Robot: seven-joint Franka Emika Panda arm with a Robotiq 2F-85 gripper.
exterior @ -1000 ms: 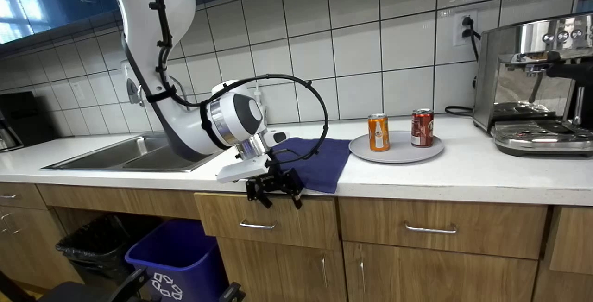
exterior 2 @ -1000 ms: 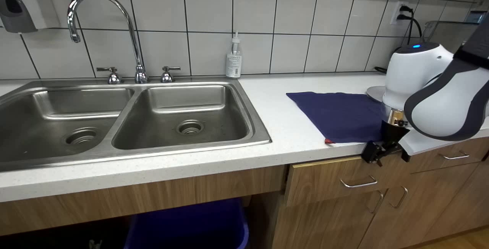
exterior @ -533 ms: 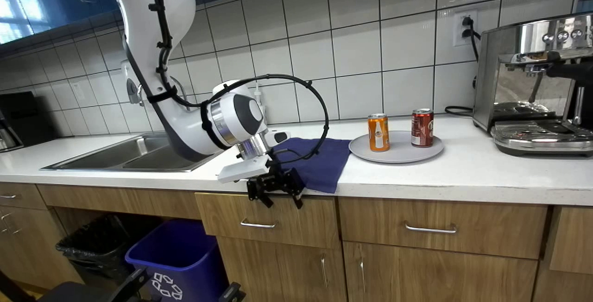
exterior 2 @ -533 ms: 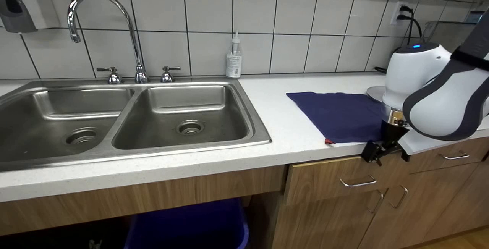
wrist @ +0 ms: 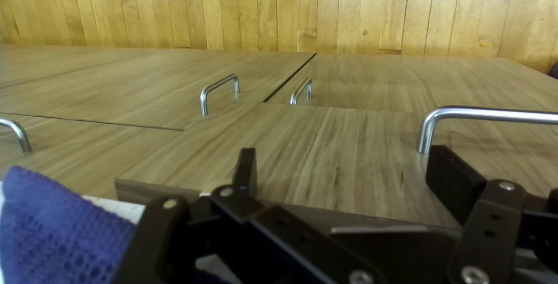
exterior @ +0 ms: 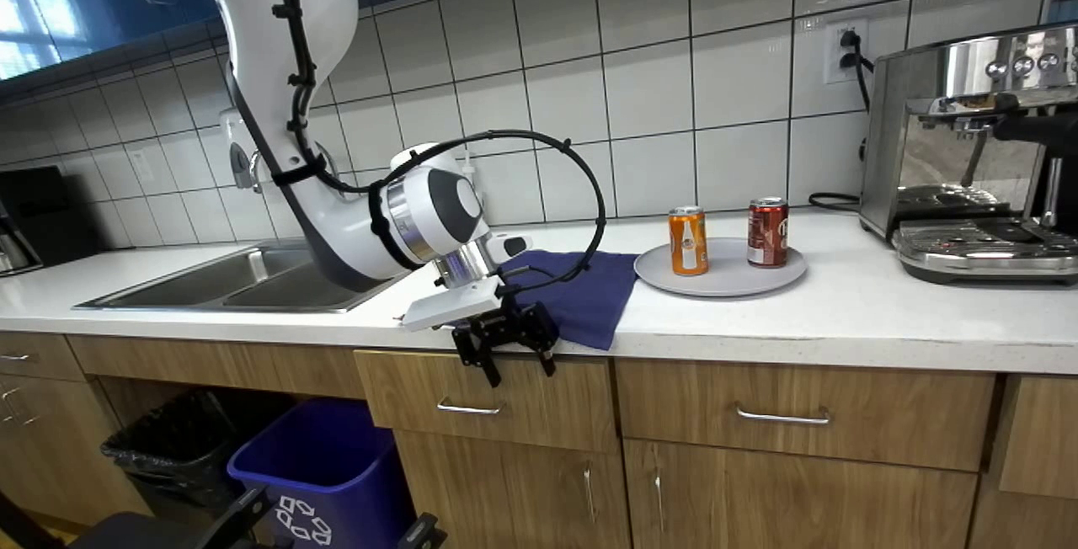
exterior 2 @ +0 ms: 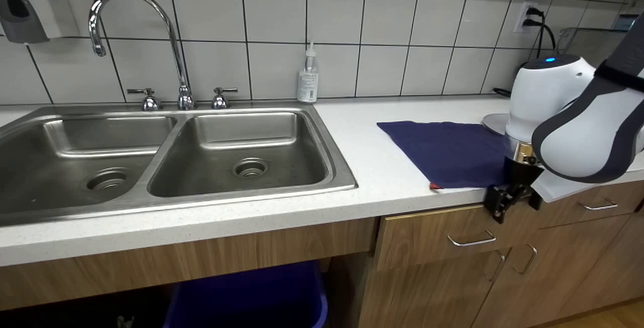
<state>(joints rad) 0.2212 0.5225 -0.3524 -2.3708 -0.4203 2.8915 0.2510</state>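
My black gripper (exterior: 521, 372) hangs fingers down just in front of the counter edge, over the top of a wooden drawer (exterior: 396, 389). It is open and holds nothing. In the wrist view the gripper (wrist: 348, 166) has its fingers wide apart above the drawer front (wrist: 314, 149). The drawer's metal handle (wrist: 492, 113) is beyond the right finger; whether they touch I cannot tell. The handle also shows in an exterior view (exterior 2: 472, 242). The drawer stands slightly out from its neighbours. A dark blue cloth (exterior: 581, 305) lies on the counter behind the gripper.
A grey plate (exterior: 724, 286) bears an orange can (exterior: 689, 242) and a dark red can (exterior: 767, 233). A coffee machine (exterior: 977, 153) stands on the counter. A double sink (exterior 2: 251, 182) and soap bottle (exterior 2: 308, 84) are beside the cloth. A blue bin (exterior: 328, 456) stands below.
The gripper has moved slightly to the right and tilted, so its fingers point more straight down. The drawer, cloth, plate and cans look unchanged.
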